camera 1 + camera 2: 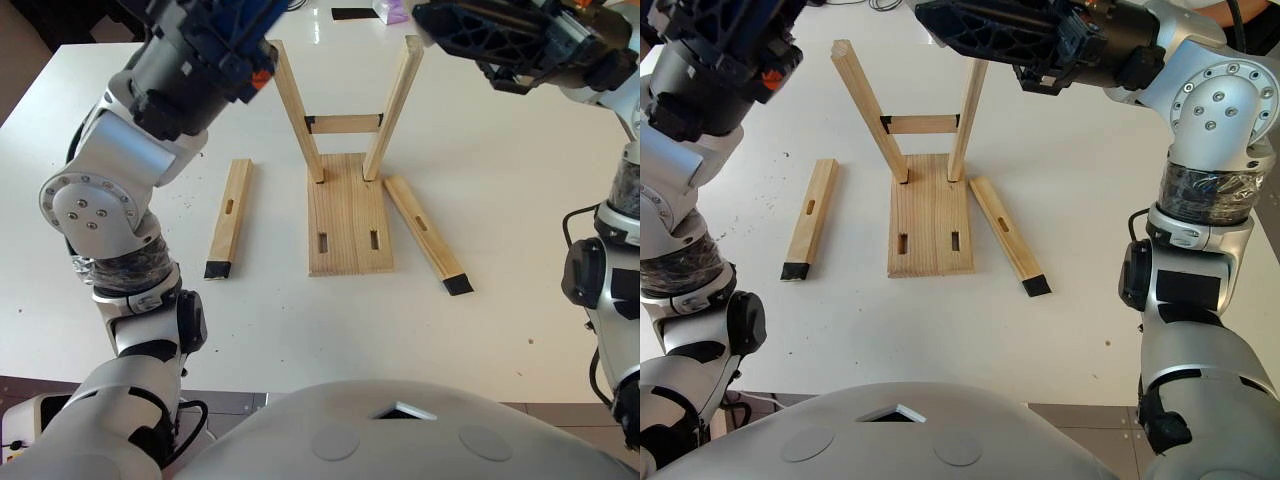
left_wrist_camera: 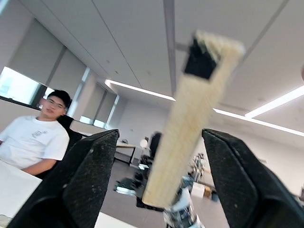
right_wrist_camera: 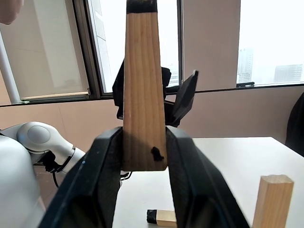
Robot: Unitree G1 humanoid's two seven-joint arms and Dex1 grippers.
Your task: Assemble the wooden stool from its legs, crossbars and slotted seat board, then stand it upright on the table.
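Note:
The slotted seat board [image 1: 348,225] lies flat mid-table. Two legs stand in its far slots, the left leg [image 1: 297,112] and the right leg [image 1: 393,108], joined by a crossbar [image 1: 345,123]. Both lean outward, plain wood tips up. My right gripper [image 3: 144,137] is shut on a loose wooden bar up in the air and reaches in from the right [image 1: 975,35]. My left gripper [image 2: 160,135] is open, and that same bar [image 2: 185,128] shows between its fingers with gaps on both sides. Two loose legs lie flat, one left of the board [image 1: 230,217] and one right [image 1: 425,233].
The white table [image 1: 500,200] has bare room left and right of the parts and along its front edge. A small purple item [image 1: 395,10] and a black strip [image 1: 350,14] sit at the far edge.

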